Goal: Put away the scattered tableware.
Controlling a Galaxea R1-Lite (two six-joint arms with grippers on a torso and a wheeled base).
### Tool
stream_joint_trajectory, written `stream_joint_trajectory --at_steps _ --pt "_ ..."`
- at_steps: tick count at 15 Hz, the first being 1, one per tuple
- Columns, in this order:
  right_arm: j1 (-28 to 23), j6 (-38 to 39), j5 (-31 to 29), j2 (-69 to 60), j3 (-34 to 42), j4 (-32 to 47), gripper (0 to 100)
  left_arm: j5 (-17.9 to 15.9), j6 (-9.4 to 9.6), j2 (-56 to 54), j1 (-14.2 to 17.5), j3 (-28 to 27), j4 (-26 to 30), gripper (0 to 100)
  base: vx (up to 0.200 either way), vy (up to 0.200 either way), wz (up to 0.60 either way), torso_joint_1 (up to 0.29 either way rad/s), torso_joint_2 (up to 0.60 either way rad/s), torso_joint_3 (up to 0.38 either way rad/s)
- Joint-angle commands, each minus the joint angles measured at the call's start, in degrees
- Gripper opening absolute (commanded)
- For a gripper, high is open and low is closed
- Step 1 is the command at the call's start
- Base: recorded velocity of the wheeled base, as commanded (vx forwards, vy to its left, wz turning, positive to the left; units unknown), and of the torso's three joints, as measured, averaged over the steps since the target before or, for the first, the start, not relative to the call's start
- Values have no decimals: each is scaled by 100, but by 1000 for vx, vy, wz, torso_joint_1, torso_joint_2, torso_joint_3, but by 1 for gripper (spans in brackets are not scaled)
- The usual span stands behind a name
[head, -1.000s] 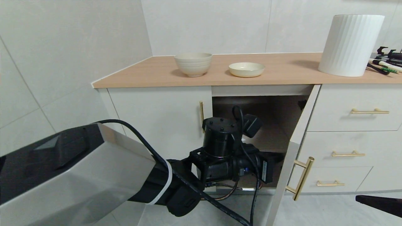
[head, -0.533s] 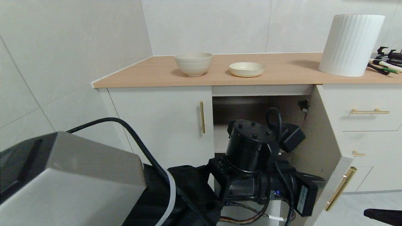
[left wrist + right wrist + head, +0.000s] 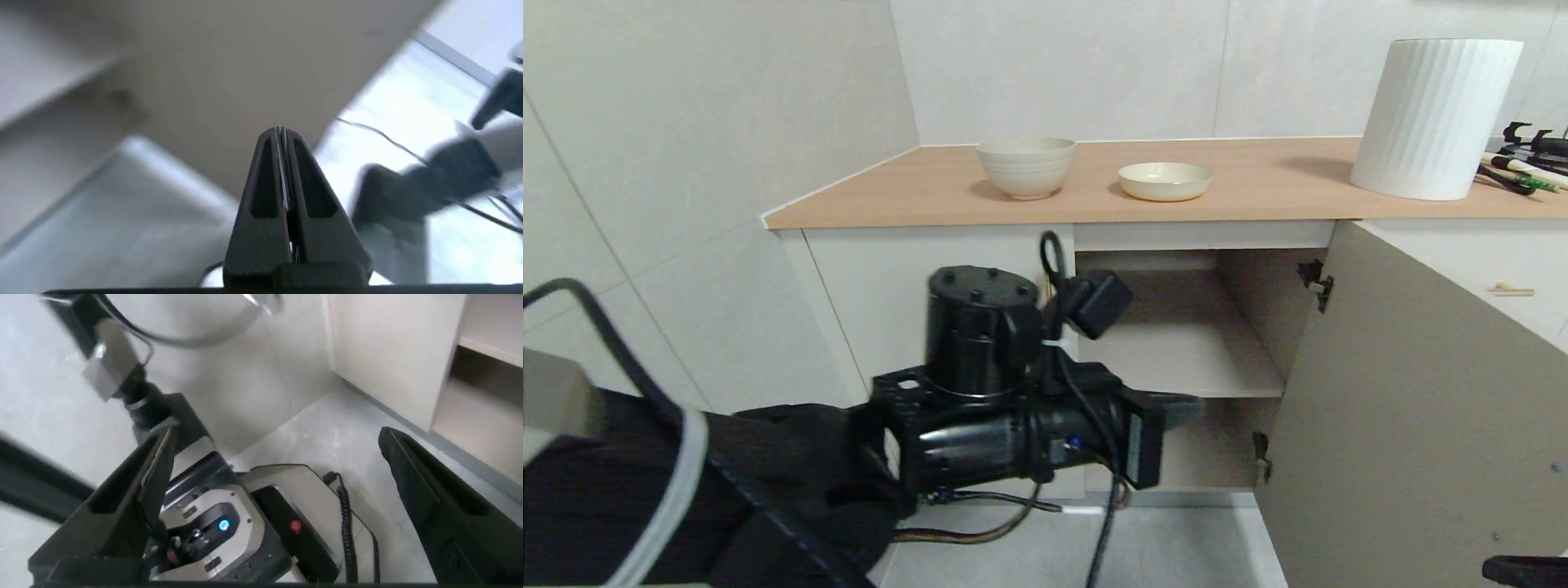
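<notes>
In the head view, the right-hand cabinet door (image 3: 1405, 408), seen only partly open a second before, was found swung wide, its inner face turned toward the camera. The left gripper (image 3: 1180, 403), previously held at that door's edge, had been drawn back to the left and was seen low in front of the opened cabinet. The bowl (image 3: 1027, 167) and the shallow dish (image 3: 1165, 180) had not been moved. Both were set upright on the desk (image 3: 915, 196), mouths upward, apart from each other, the bowl to the left. Being round, neither could be given a long axis. The bowl's inside was hidden behind its rim. The opened cabinet (image 3: 1258, 269) was divided by a shelf (image 3: 1184, 363) into an upper and a lower compartment. A ribbed white cylinder (image 3: 1436, 118) was seen farther right on the desk, with utensils (image 3: 1523, 167) beside it.

In the left wrist view, the left gripper (image 3: 280, 155) was shown with its fingers (image 3: 263, 196) pressed together, nothing held between them, above the floor (image 3: 122, 220).

In the right wrist view, the right gripper (image 3: 278, 441) was shown with its fingers (image 3: 122, 506) spread wide apart over the floor (image 3: 327, 433), the cabinet's lower corner (image 3: 490, 343) lying beyond.
</notes>
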Motion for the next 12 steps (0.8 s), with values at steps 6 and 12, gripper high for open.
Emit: stream_joint_trajectory --at_steps 6,12 --pt "-460 -262 -1160 3568 -1839 -1245 100 990 23 -3439 2388 1194 2561 0 0 0 0 0 0 0" --pt "-715 -253 -1810 4491 -2946 -1227 100 1007 23 -3905 2916 1221 2781 100 0 0 0 0 0 0"
